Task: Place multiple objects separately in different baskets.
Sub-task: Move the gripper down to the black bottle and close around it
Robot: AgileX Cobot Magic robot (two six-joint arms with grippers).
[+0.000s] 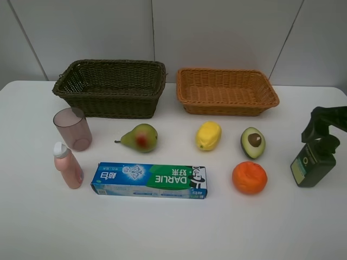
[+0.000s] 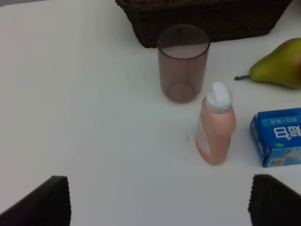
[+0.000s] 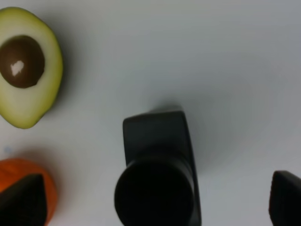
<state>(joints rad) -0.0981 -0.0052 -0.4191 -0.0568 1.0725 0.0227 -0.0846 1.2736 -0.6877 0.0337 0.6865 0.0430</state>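
Right end effector [image 3: 155, 201] gapes over upright dark green bottle [image 1: 312, 165].

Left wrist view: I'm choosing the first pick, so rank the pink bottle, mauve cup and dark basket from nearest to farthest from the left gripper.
1. Pink bottle: standing nearest, just ahead of the open left gripper.
2. Mauve cup: upright, just beyond the bottle.
3. Dark basket: farthest, behind the cup.
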